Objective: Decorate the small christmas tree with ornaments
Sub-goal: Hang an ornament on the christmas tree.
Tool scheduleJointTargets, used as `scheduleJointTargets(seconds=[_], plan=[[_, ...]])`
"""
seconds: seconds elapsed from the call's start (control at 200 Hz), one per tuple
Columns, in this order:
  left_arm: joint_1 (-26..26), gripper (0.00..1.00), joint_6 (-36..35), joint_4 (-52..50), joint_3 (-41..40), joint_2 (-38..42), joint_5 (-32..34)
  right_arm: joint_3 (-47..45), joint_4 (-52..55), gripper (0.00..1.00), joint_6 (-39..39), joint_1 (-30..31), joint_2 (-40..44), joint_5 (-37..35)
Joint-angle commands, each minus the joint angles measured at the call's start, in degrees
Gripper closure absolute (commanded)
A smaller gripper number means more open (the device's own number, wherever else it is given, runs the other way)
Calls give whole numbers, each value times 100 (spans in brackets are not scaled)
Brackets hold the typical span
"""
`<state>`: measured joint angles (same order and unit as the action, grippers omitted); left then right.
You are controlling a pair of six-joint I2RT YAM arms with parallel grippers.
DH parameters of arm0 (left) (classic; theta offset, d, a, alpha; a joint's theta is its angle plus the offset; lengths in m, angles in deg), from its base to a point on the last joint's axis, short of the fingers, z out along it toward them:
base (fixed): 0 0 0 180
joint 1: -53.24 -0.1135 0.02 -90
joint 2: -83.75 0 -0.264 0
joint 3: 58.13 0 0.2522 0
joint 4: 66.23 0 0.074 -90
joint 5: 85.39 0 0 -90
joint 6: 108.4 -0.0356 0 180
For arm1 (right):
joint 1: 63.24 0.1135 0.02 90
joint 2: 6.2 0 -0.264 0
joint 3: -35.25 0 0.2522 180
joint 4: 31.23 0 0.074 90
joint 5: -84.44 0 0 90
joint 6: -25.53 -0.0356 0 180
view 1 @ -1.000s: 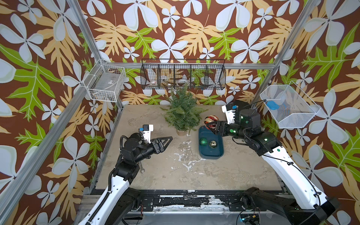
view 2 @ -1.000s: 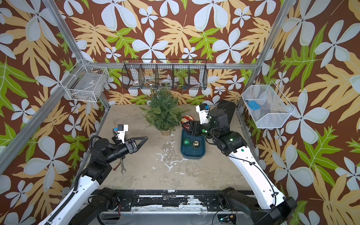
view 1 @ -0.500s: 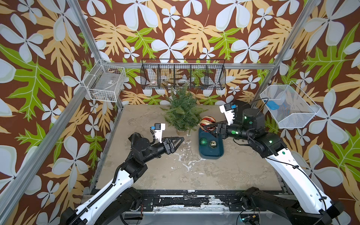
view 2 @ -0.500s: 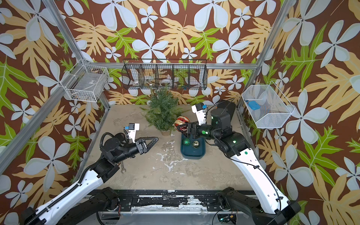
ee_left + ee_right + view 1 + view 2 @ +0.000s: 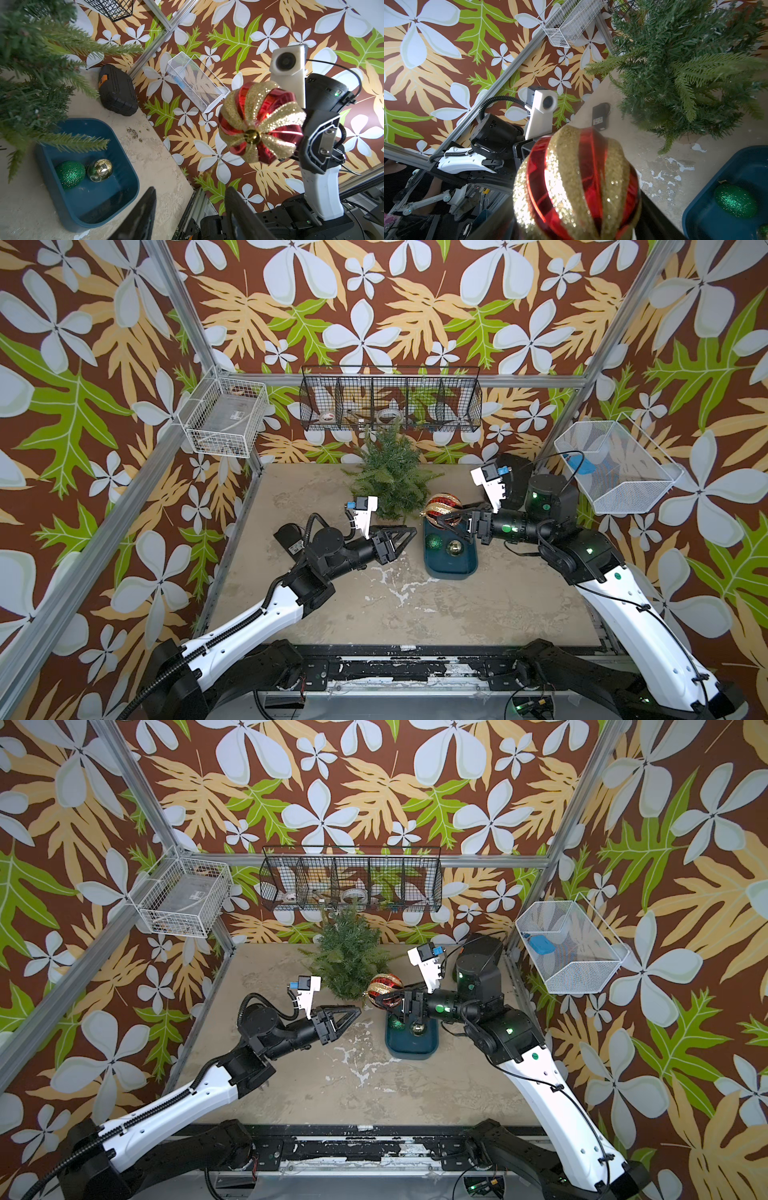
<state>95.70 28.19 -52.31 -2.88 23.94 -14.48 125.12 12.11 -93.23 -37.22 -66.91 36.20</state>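
Aloft, the red-and-gold bauble sits clamped in the right pincer over the blue tray's far end, just beside the small christmas tree at the surface's far edge. The left pincer, jaws apart and empty, points toward it. The green bauble and gold bauble lie in the tray.

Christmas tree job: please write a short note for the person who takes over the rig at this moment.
The right pincer grips the red-and-gold ornament, held in the air beside the tree, near the tray's far end.
The left pincer is open and empty, pointing toward that ornament.
The small christmas tree stands upright; no ornament is visible on it.
The green ornament and the gold ornament lie in the blue tray.
Done: nothing hung yet. Left: hang all three.
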Motion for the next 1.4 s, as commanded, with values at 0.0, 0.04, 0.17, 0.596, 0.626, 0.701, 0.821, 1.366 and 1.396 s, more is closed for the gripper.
scheduleJointTargets(seconds=[0.0,0.04,0.17,0.596,0.626,0.701,0.821,1.366,1.396], plan=[[55,46,45,668,17,-51,-138,6,-155,25,-51,7,45,150],[85,46,35,754,-1,-52,-164,7,-160,25,-65,4,52,153],[195,50,8,940,-21,-70,-204,-17,-210,25,-90,8,76,190],[342,70,-42,1002,122,-330,-270,-71,-277,25,-148,7,146,219],[349,75,-52,1007,135,-333,-270,-77,-278,25,-147,6,144,220],[348,87,-79,986,154,-339,-276,-88,-282,25,-132,1,149,191],[346,99,-147,887,135,-313,-264,-92,-271,25,-104,6,143,158],[350,100,-1559,-1442,693,108,807,-225,-380,26,19,0,112,63],[350,100,-1659,-1562,746,108,838,-258,-408,26,2,5,91,93]])
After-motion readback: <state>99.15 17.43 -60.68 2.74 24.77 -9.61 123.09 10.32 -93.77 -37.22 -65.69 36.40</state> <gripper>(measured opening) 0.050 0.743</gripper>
